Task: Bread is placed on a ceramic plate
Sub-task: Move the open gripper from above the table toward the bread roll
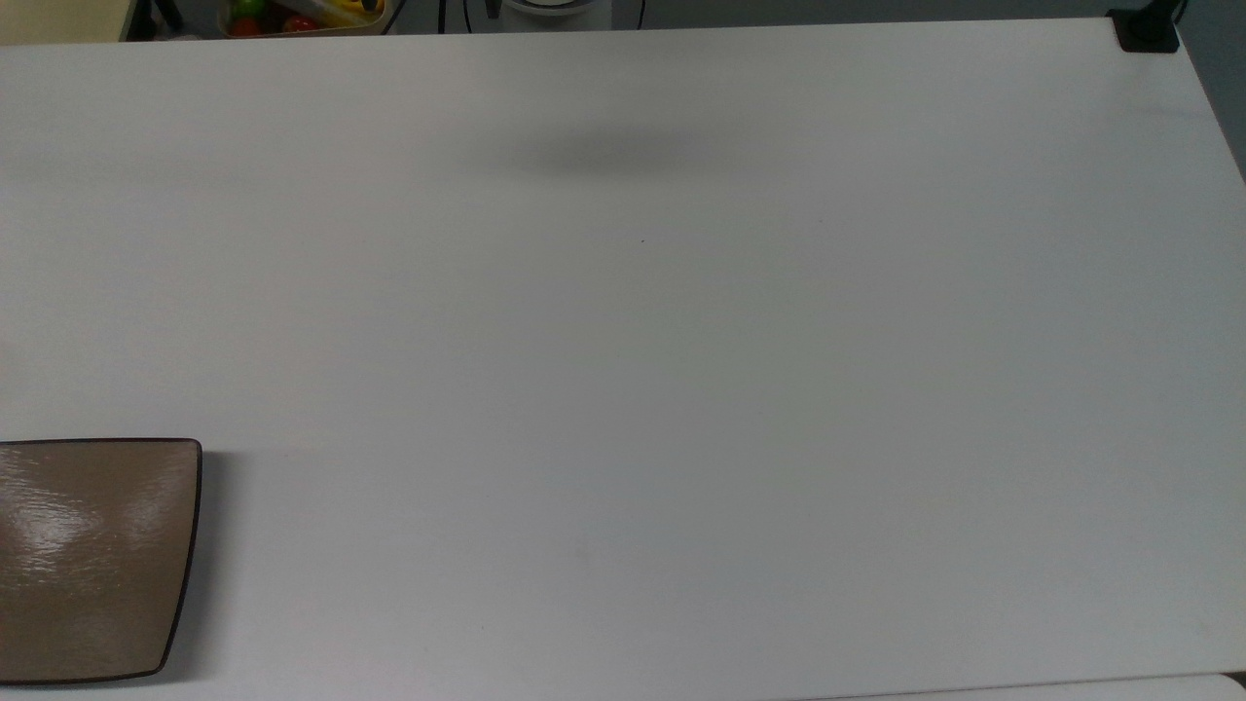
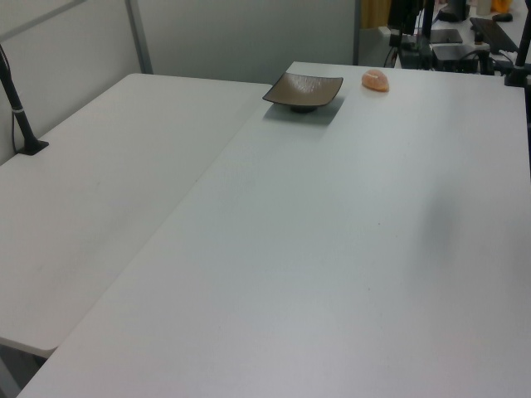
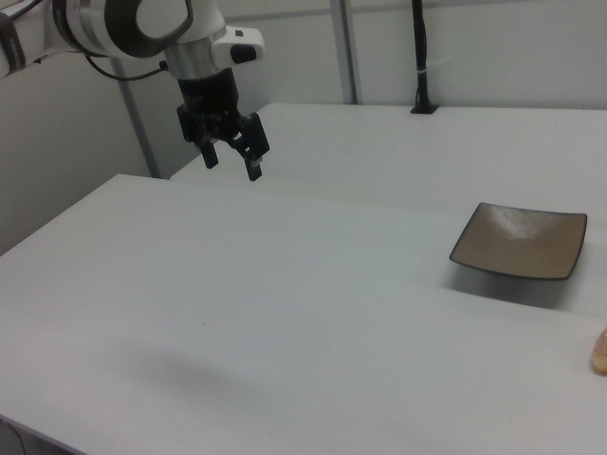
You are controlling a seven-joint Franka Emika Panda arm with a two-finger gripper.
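The white table (image 3: 237, 313) lies under me, wide and bare across most of its top; a second white table (image 2: 99, 182) butts against it on the far side from my claw in the right view. My arm (image 3: 142, 24) comes in from the right view's upper left, and my claw (image 3: 232, 158) hangs high above the table near that corner, fingers spread and holding nothing, not touching any surface. A soft shadow (image 1: 608, 151) sits on the table in the top view, near its upper edge. The plate (image 3: 520, 242) is well apart from my claw, off toward the right view's right and lower than the claw, resting flat on the table with nothing on it; in the top view it sits at the lower left corner (image 1: 92, 560), cut by the frame. The bread (image 2: 375, 80) lies on the table just beside the plate, not on it, farther from my claw than the plate is; in the right view it peeks in at the right edge (image 3: 600, 351), below the plate.
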